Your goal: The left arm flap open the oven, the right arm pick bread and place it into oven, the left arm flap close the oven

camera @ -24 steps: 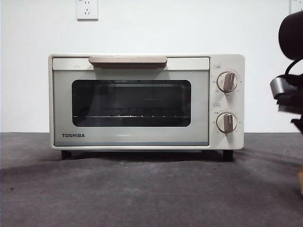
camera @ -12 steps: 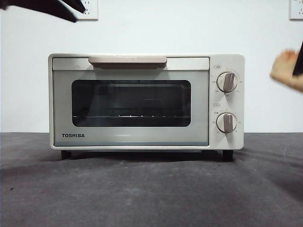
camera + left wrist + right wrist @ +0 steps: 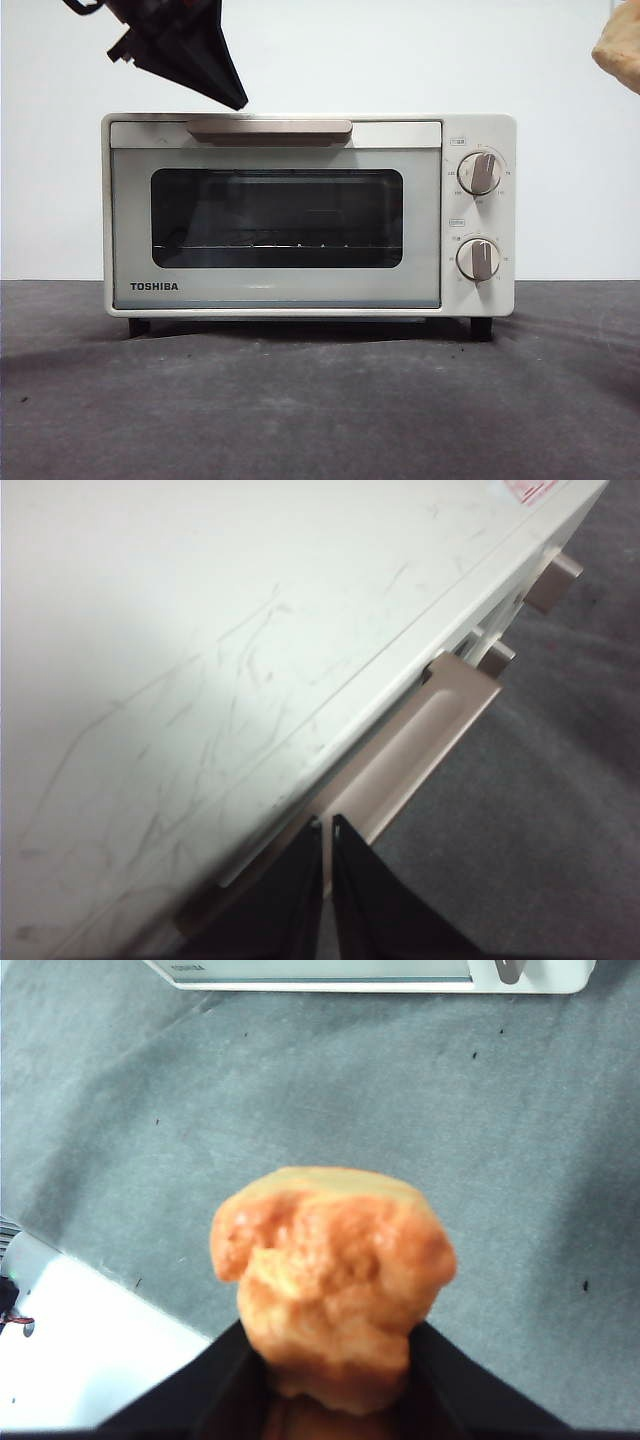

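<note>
The cream-white TOSHIBA oven point(image 3: 300, 215) stands on the dark mat with its glass door shut and its beige bar handle point(image 3: 269, 128) at the top. My left gripper point(image 3: 236, 100) is shut and empty, its black tip just above the handle's left part; the left wrist view shows the jaws point(image 3: 327, 825) pressed together at the handle point(image 3: 420, 750), over the oven's top point(image 3: 200, 650). My right gripper point(image 3: 330, 1360) is shut on the golden-orange bread point(image 3: 335, 1275), held high above the mat. The bread shows at the top right corner of the front view point(image 3: 618, 48).
Two round knobs point(image 3: 480, 173) point(image 3: 479, 259) sit on the oven's right panel. A wire rack point(image 3: 270, 245) shows behind the window. The dark grey mat point(image 3: 320, 400) spreads before the oven. A white surface point(image 3: 80, 1360) lies beside the mat in the right wrist view.
My left gripper has come down from the top left corner to just above the oven's handle. The bread has risen from mid-height at the right edge to the top right corner.
</note>
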